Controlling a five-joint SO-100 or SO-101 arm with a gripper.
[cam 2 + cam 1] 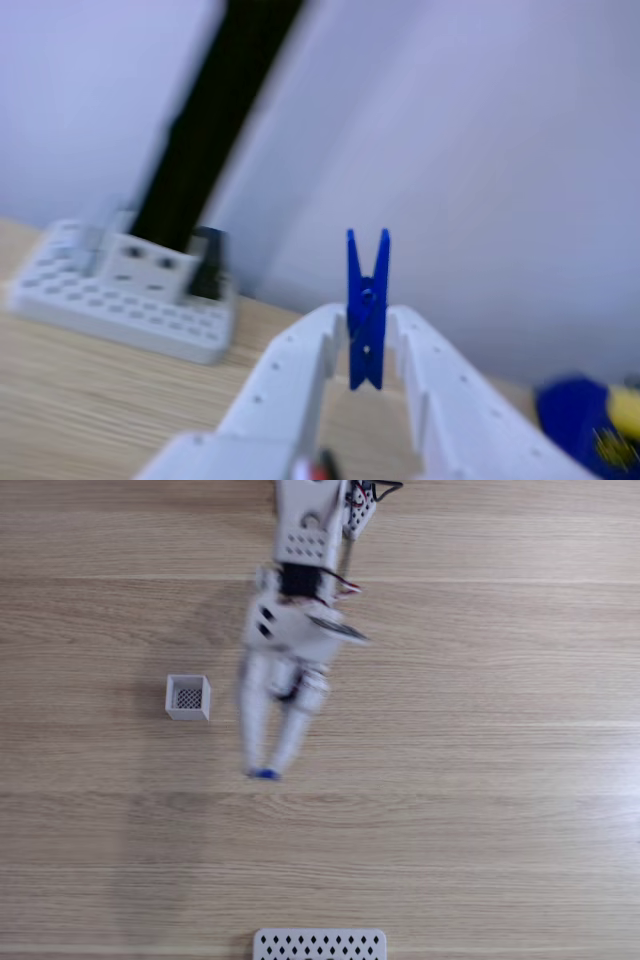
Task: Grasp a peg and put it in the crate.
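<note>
**Peg clamped in the pincer, crate off to one side**

Over the wooden bench (480, 830), in the fixed view, the white arm (300, 560) reaches down from the top edge, blurred. Its pincer (264, 772) points toward the bottom of the picture, the two white fingers (253, 725) drawn nearly together at their tips. A bit of bright blue shows right at those tips: the peg (265, 774), of which little else can be made out from this angle.

The other view looks along the pincer (367, 345) from behind. The two fingers (290, 375) close in from either side on the peg (367, 300), gripping it around its middle. The peg stands upright, its forked end up, its lower end hanging just below the fingertips.

The crate (188, 697) sits on the bench to the left of the pincer in the fixed view, upright, its dark mesh bottom showing, near the pincer but clearly apart from it. A white perforated panel (319, 945) lies at the bottom edge of that view. In the other view a white perforated panel (120, 305) lies on the bench at the left, with a dark post (215, 130) rising from it against a pale wall (480, 150). A blurred blue and yellow object (590, 420) sits at the lower right.
</note>
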